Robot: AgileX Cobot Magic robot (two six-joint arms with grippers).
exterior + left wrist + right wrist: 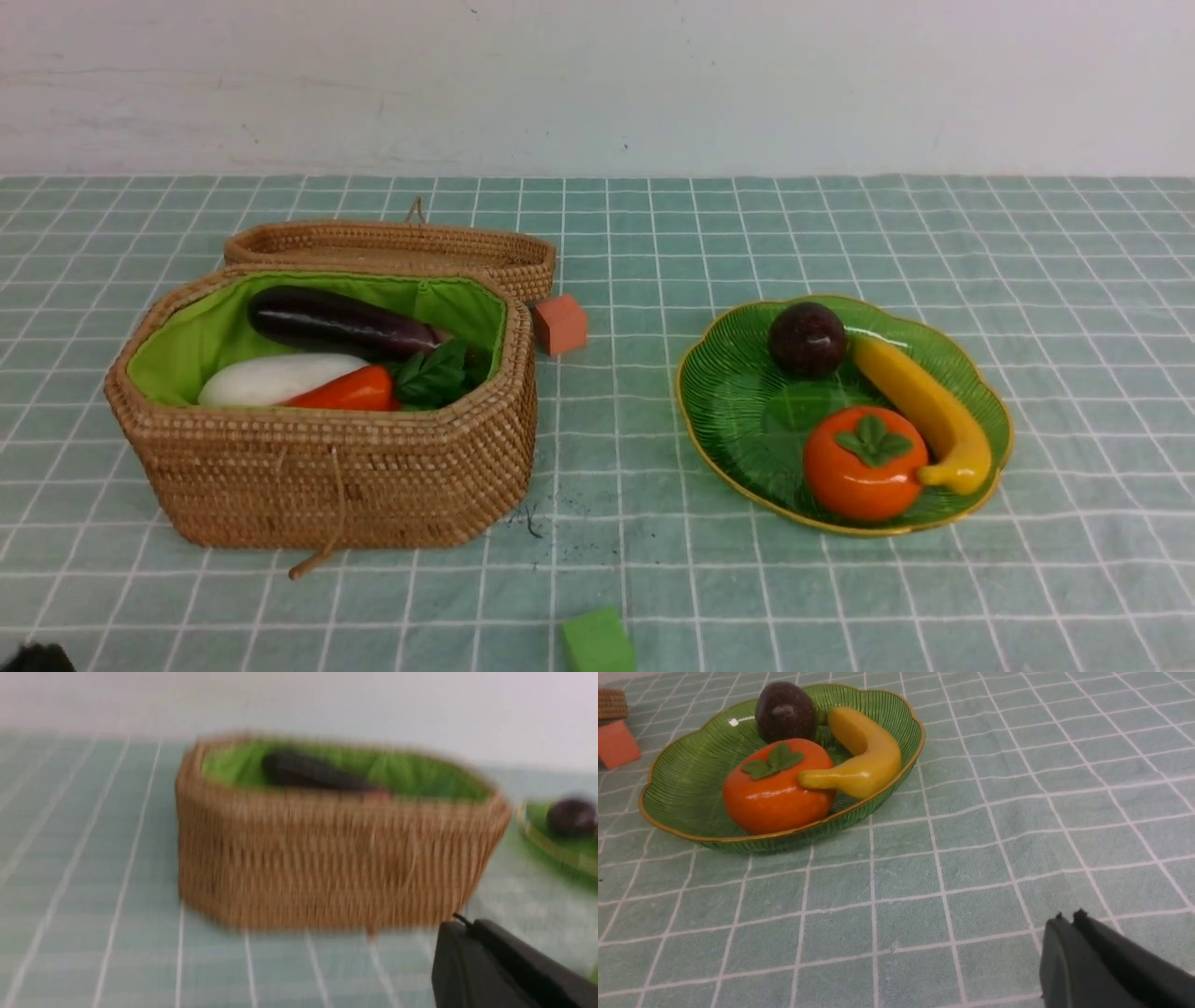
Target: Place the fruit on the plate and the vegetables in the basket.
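With persimmon (864, 464), banana (924, 409), mangosteen (808, 339) plated, both grippers (1066, 919) pressed together, empty: could still clip wicker basket (327, 858) if swung carelessly.

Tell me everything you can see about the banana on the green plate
The banana is a glossy yellow toy, smooth like painted plastic or ceramic, curved, whole and unpeeled. It lies flat along the right side of the ribbed green plate, near its yellow rim. Its far end sits close beside the dark purple mangosteen; its near tip curls in and rests against the orange persimmon. In the right wrist view its tip overlaps the persimmon's side. No tool touches it.
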